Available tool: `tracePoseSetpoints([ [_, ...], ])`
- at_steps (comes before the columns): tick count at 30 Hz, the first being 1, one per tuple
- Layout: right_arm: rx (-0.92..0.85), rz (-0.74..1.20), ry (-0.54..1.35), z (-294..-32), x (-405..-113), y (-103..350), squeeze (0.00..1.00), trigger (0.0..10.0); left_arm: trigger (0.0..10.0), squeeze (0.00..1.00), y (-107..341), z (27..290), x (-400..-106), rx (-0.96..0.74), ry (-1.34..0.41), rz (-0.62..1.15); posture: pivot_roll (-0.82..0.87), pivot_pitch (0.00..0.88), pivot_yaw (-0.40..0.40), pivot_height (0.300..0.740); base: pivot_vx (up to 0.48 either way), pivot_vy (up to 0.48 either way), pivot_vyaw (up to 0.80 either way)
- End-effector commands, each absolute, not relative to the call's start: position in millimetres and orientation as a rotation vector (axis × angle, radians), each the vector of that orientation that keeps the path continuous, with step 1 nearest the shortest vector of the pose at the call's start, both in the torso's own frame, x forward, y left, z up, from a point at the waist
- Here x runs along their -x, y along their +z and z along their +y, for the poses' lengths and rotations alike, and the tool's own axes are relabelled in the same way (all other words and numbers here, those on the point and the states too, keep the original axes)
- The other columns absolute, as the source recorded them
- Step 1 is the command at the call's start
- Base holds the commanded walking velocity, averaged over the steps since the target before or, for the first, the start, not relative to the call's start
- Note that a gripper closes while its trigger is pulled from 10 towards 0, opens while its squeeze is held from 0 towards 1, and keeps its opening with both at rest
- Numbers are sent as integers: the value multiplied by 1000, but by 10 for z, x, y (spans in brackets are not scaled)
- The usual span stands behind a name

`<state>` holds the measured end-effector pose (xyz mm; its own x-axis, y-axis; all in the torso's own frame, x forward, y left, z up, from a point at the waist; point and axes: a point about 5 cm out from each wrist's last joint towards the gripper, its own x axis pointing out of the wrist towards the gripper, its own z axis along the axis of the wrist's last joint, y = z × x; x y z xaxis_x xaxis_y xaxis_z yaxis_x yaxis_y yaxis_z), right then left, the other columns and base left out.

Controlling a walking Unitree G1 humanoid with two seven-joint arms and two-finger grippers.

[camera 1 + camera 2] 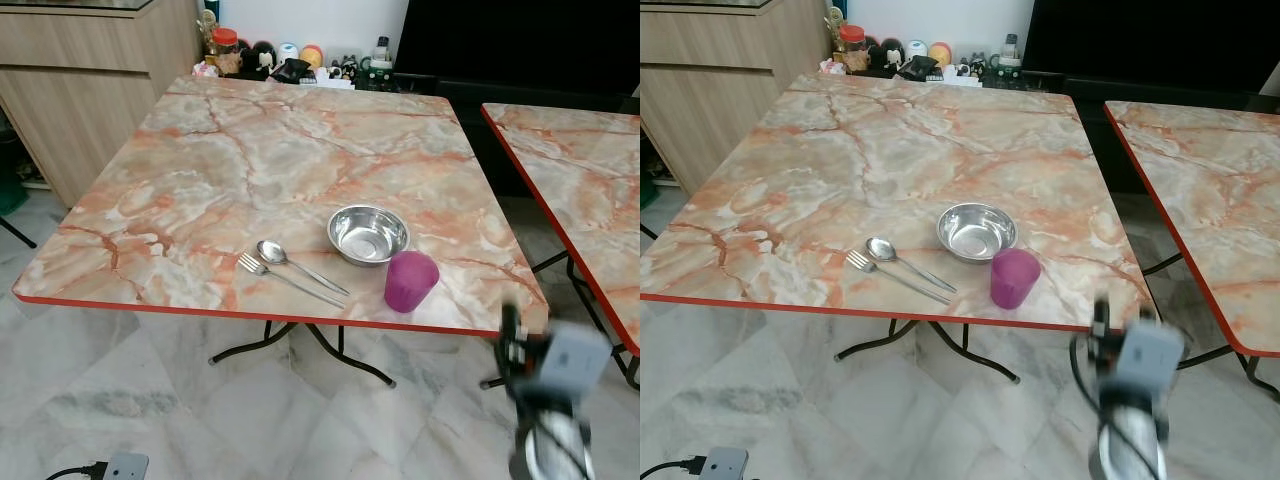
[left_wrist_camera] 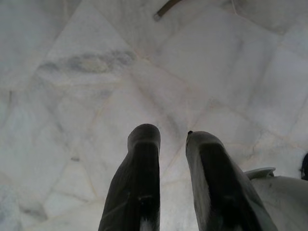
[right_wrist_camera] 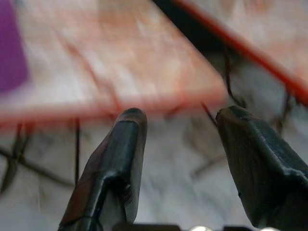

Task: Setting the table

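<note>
A: Looking from the head camera first: the marble table (image 1: 200, 190) carries a steel bowl (image 1: 368, 234), a spoon (image 1: 290, 260) and fork (image 1: 270, 272) lying side by side, and a purple cup (image 1: 410, 281) standing at the near edge, just beside the bowl. The right gripper (image 3: 180, 125) hangs in front of that edge, off the corner, blurred.

B: And the left wrist camera?

A: The left gripper (image 2: 171, 144) points at marble floor (image 2: 96, 96), fingers a small gap apart, holding nothing. That arm looks idle.

B: Right wrist camera?

A: Jaws spread wide, empty. Beyond the fingertips is the table's red edge, smeared by motion; the cup is a purple patch well off to the side of one finger (image 3: 120, 149), beyond the gap.

B: So the place setting looks nearly done?

A: My guess, yes. If the cup is next, I'd bring the jaws forward above the tabletop, swing until the cup sits between them, then close on its side, keeping clear of the bowl, since a knock could tip it off the edge
</note>
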<state>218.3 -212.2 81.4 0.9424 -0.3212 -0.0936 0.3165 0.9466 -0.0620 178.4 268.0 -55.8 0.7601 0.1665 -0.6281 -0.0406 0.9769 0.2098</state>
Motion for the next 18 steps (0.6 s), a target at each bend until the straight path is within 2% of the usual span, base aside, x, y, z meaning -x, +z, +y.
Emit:
tracePoseSetpoints([
  [1,47,94,-300,-2102,-2138,838,0,10000,10000,0,-588,2682,-1722,-185,123,711,114,123,-87,740,0,0,0],
  [6,24,203,-259,-2041,-1988,617,0,10000,10000,0,-585,2689,-1722,-185,126,710,109,122,-90,740,0,0,0],
  [7,-8,336,-237,-2003,-1953,365,0,10000,10000,0,-579,2694,-1727,-181,137,703,106,117,-88,740,0,0,0],
  [10,-26,437,-207,-1967,-1931,125,0,10000,10000,0,-549,2713,-1759,-169,159,676,112,113,-92,740,0,0,0],
  [11,-30,522,-192,-1947,-1944,-52,0,10000,10000,0,-485,2753,-1824,-164,183,628,121,113,-91,740,0,0,0],
  [18,-63,689,-132,-1893,-2037,-474,0,10000,10000,0,-204,2959,-1942,-117,257,416,146,109,-90,740,0,0,0],
])
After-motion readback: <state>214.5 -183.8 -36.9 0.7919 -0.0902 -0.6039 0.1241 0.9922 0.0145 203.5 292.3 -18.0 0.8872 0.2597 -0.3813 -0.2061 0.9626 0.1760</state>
